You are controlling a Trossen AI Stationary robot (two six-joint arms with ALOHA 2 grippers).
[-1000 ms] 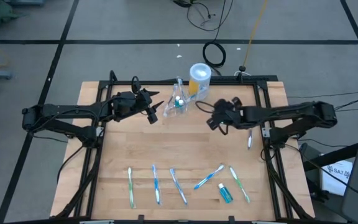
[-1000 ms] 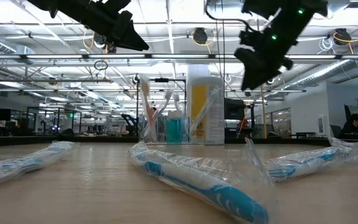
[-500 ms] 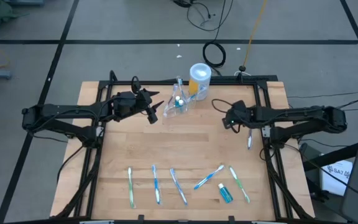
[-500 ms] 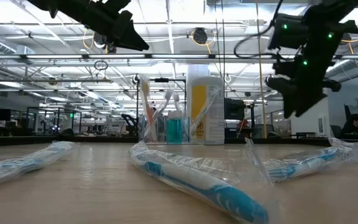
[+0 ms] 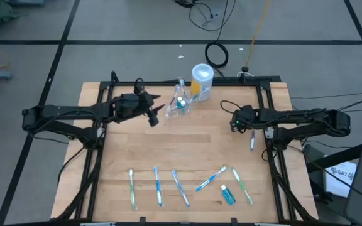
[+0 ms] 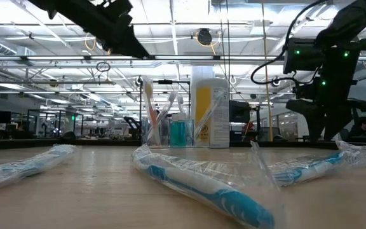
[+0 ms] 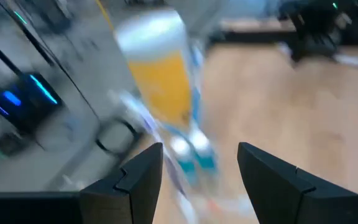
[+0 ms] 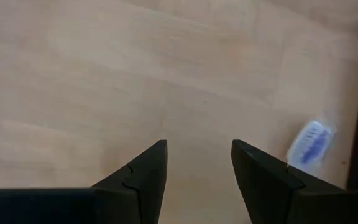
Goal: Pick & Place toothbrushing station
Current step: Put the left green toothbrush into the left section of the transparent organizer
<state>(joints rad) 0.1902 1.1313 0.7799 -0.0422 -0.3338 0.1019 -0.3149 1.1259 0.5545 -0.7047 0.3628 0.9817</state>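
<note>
The toothbrushing station, a small clear cup (image 5: 178, 107), stands on its base at the table's far middle. Several toothbrushes and two teal bottles stand in it (image 6: 167, 126). My left gripper (image 5: 157, 113) hovers open just left of the cup and above the table; the cup (image 7: 188, 155) shows blurred ahead of its fingers. My right gripper (image 5: 234, 124) hangs open near the table's right edge, pointing steeply down over bare wood (image 8: 197, 155). Nothing is between its fingers.
A taller yellow container (image 5: 201, 78) with a white-blue lid stands right behind the cup. One wrapped toothbrush (image 5: 252, 140) lies by the right frame rail, its end in the right wrist view (image 8: 309, 144). Several wrapped toothbrushes (image 5: 181, 187) and a small bottle (image 5: 227, 194) lie along the near edge.
My right gripper has swung from the table's middle toward the right edge and sunk lower, tipping and rolling until it points steeply down. It stays open. The cup has not moved.
</note>
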